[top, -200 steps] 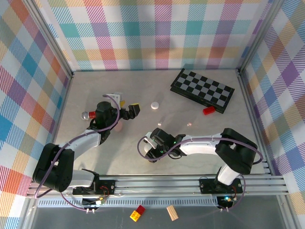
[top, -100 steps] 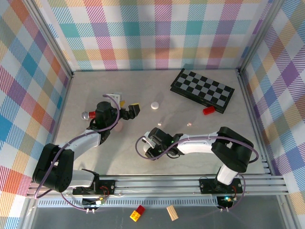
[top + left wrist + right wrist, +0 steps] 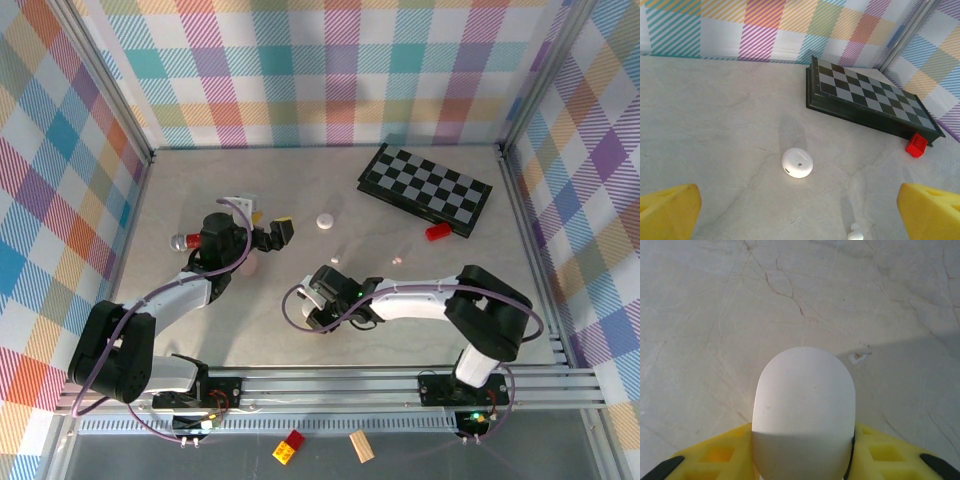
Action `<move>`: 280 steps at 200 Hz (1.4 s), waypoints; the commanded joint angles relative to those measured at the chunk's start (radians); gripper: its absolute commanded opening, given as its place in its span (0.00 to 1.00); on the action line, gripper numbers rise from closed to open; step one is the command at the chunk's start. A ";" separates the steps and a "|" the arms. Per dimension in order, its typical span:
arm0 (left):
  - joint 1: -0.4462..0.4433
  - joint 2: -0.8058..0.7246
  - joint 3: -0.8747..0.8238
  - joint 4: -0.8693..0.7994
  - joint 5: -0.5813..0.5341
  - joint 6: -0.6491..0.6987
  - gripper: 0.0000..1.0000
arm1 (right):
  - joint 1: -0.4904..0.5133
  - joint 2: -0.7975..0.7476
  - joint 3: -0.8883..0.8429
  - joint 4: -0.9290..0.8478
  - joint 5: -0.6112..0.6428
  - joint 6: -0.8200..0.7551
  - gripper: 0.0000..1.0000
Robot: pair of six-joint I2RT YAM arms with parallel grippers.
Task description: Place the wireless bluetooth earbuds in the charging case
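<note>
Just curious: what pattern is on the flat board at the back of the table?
Black-and-grey checks on the board, clearest in the left wrist view.

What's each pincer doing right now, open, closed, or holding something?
Left pincer: open, nothing between its fingers.
Right pincer: closed on the white charging case.

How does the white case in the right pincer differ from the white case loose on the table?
The held case sits clamped in the right pincer; the loose case lies free on the table. The held case looks egg-shaped; the loose case looks round, with a small dark mark on top. Both are smooth and white.
</note>
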 commanded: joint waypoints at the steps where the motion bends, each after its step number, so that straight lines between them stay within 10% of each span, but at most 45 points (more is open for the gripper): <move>1: 0.010 -0.036 0.003 0.015 0.040 0.022 1.00 | -0.038 -0.104 0.047 -0.081 -0.039 -0.067 0.36; 61: 0.010 -0.144 0.027 -0.004 0.109 0.055 1.00 | -0.273 -0.282 0.114 -0.251 -0.238 -0.248 0.36; 127: -0.085 -0.182 0.039 -0.066 0.502 0.309 1.00 | -0.449 -0.356 0.231 -0.368 -0.419 -0.388 0.36; 225: -0.207 -0.080 0.164 -0.311 0.738 0.448 0.91 | -0.469 -0.365 0.325 -0.482 -0.717 -0.486 0.34; 280: -0.222 -0.061 0.205 -0.369 0.792 0.436 0.64 | -0.469 -0.353 0.346 -0.479 -0.773 -0.521 0.34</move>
